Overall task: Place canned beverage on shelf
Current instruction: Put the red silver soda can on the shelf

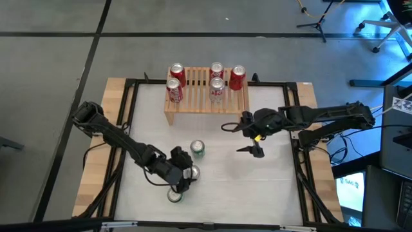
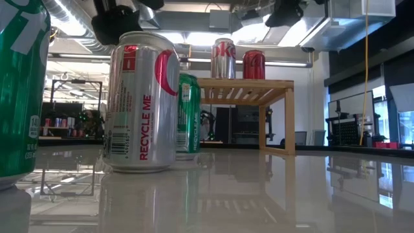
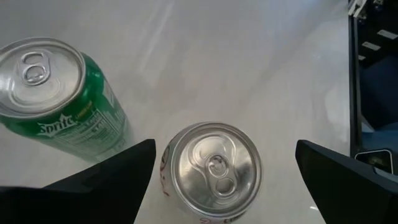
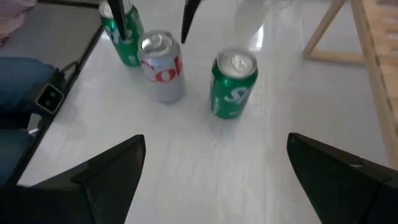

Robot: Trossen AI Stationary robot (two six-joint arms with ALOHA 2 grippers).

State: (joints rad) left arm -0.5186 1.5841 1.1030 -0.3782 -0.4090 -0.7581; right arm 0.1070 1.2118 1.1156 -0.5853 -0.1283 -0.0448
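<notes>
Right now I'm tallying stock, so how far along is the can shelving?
Done: five cans stand on the shelf. In hand: the open left gripper is poised over the silver can, not gripping it. Left: that can and two green cans on the table. The open right gripper waits empty by the shelf.

A pale, glossy table [image 1: 257, 180] with a black frame along its edges carries everything. At its far side stands the shelf [image 1: 206, 103], a low light-wood rack with a slatted top and short side legs. On the slats stand five cans: four red cans [image 1: 177, 75] and one silver can [image 1: 217, 90], all upright. On the bare tabletop in front of the shelf stand three more upright cans: a green can [image 1: 197, 149] nearest the shelf, a silver can [image 1: 192, 172] just beside it, and another green can [image 1: 174, 195] at the near edge
</notes>
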